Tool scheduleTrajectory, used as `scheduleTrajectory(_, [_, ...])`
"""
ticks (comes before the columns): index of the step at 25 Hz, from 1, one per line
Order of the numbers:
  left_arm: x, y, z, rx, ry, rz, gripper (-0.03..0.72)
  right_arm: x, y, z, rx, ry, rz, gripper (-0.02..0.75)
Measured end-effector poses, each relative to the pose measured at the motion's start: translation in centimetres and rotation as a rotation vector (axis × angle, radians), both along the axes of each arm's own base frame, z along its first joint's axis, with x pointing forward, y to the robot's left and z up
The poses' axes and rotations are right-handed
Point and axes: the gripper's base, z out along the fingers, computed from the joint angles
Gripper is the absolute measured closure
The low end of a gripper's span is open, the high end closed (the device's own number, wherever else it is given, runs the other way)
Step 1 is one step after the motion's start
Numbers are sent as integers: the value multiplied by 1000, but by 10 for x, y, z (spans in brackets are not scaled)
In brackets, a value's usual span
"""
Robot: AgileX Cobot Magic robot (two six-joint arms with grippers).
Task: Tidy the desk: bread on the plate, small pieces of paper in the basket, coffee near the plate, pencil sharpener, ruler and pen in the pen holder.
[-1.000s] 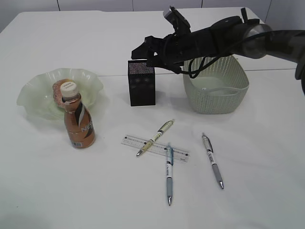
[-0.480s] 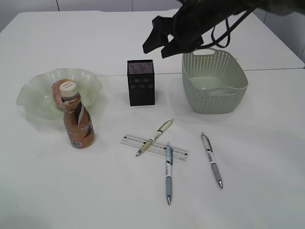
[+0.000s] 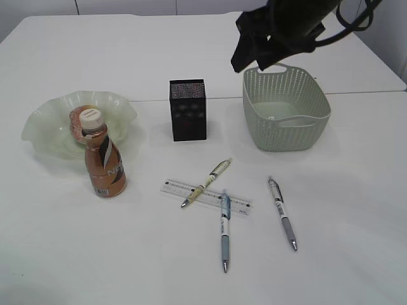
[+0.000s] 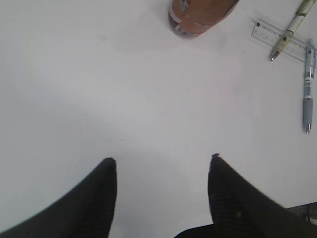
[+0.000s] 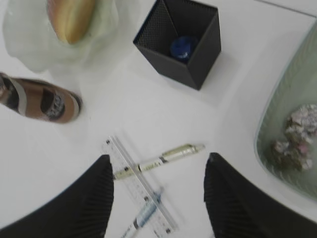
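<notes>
While our right hand (image 3: 254, 60) hangs above the basket's (image 3: 287, 136) back rim, fingers apart and holding nothing, our left hand (image 4: 162, 166) hangs well above bare desk (image 3: 76, 248), also spread and empty. We see the bread (image 5: 72, 17) on the plate (image 3: 44, 130), coffee (image 3: 105, 162) upright just in front of it, paper balls (image 5: 297, 134) in the basket, and a blue object in the pen holder (image 3: 188, 109). Ruler (image 3: 206, 197) lies flat with a pale pen (image 3: 206, 183) across it and a blue-grey pen (image 3: 225, 232) overlapping its edge; a third pen (image 3: 283, 214) lies apart to the right.
</notes>
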Motion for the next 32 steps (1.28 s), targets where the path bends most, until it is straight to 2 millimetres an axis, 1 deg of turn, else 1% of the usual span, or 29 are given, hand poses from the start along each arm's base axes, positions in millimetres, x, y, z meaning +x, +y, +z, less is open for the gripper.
scheduleTrajectory(1, [0,0,0,0,0,0,256,-7,1,-2,-32,5,11,312])
scheduleTrajectory(3, [0,1,0,7,0,-1,256,-22,11,-7,-79,12,49,314])
scheduleTrajectory(6, [0,2,-1,28,0,-5,256,-36,34,-19,-133,18,119,316])
scheduleTrajectory(7, [0,2,-1,33,0,-6,256,-41,46,-22,-151,11,153,316])
scheduleTrajectory(11, [0,4,-1,47,1,-8,256,-50,78,-37,-200,-3,238,320])
scheduleTrajectory(13, [0,4,-1,49,-1,-8,256,-51,90,-52,-214,18,264,321])
scheduleTrajectory(15, [0,4,-1,51,-7,-6,256,-49,96,-64,-227,32,276,321])
scheduleTrajectory(19, [2,4,0,54,-21,-2,256,-43,101,-83,-250,60,293,321])
scheduleTrajectory(21, [2,4,0,56,-22,-2,256,-40,103,-88,-266,45,326,321])
scheduleTrajectory(25, [2,5,0,61,-29,-1,256,-36,111,-89,-288,-23,399,321])
scheduleTrajectory(32, [4,5,1,64,-52,5,256,-30,131,-111,-341,-91,588,321])
